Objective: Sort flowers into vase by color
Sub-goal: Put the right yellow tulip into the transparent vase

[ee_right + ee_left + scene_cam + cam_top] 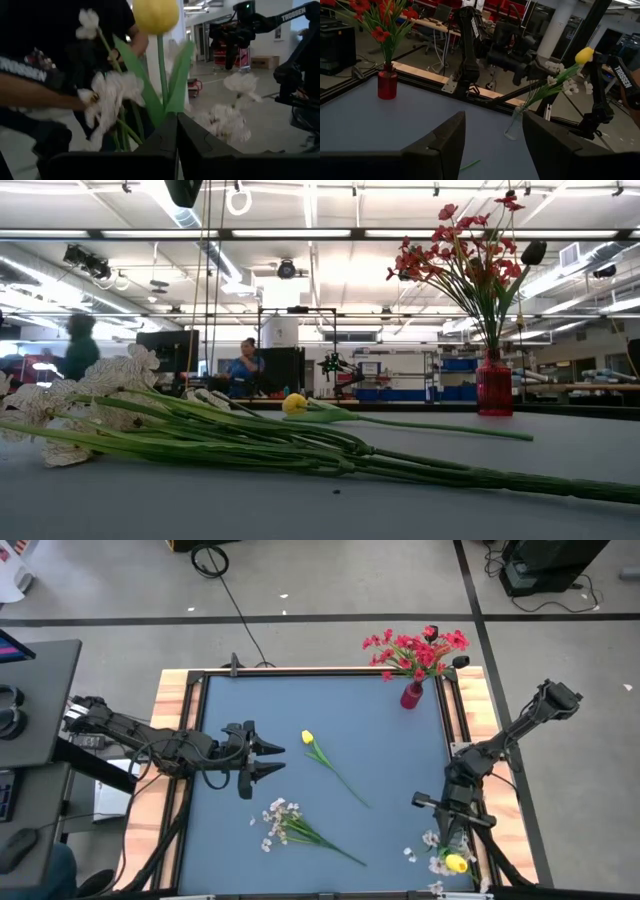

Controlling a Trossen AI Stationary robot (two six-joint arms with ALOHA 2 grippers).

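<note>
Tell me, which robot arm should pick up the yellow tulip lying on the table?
Probably the left. Its gripper hovers with jaws open right beside the yellow tulip. The right gripper is far off at the clear vase, jaws shut on a tulip stem there.

The word "TROSSEN" stands in white on the dark right arm (pixel 621 77), seen from the left wrist. In the right wrist view it shows again on the left arm (pixel 295 12) and on a dark arm link (pixel 22 70) close by.
</note>
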